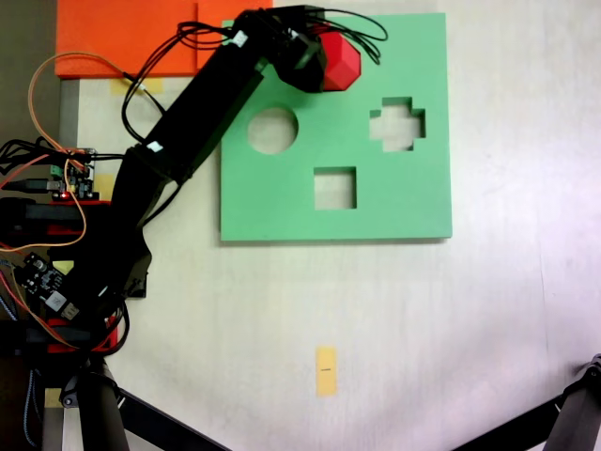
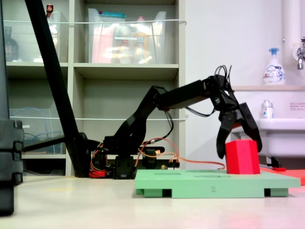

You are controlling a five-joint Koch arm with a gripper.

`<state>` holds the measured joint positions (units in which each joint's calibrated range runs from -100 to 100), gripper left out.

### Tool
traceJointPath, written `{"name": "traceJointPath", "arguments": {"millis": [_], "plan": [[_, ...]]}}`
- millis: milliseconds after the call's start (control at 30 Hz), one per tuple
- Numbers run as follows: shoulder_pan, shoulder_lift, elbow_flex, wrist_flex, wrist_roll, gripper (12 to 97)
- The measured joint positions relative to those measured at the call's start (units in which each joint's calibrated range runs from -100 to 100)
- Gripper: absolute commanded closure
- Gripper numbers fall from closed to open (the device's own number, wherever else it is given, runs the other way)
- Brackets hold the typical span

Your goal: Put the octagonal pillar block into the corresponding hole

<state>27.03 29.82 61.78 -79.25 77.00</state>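
Your end effector (image 2: pixel 240 151) straddles the red block at the board's top edge; seating is unfinished.

Its jaws stand apart on either side of the octagonal pillar block (image 2: pixel 242 156), whether touching I cannot tell. The block stands upright on the green foam board (image 1: pixel 394 211), upper middle of the overhead-looking fixed view, apparently over the corresponding hole, not sunk in.

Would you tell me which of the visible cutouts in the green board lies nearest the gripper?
The round cutout: in a fixed view it sits just below-left of the gripper, while the cross-shaped cutout and square cutout lie farther off.
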Motion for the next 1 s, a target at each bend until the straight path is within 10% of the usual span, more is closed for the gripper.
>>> {"name": "traceJointPath", "arguments": {"millis": [267, 800, 1000], "plan": [[-0.4, 3.3, 0.1, 7.9, 0.0, 13.1], [-3.7, -33.2, 0.2, -6.3, -9.8, 13.5], [-14.3, -54.4, 0.3, -15.0, -36.2, 39.9]]}}
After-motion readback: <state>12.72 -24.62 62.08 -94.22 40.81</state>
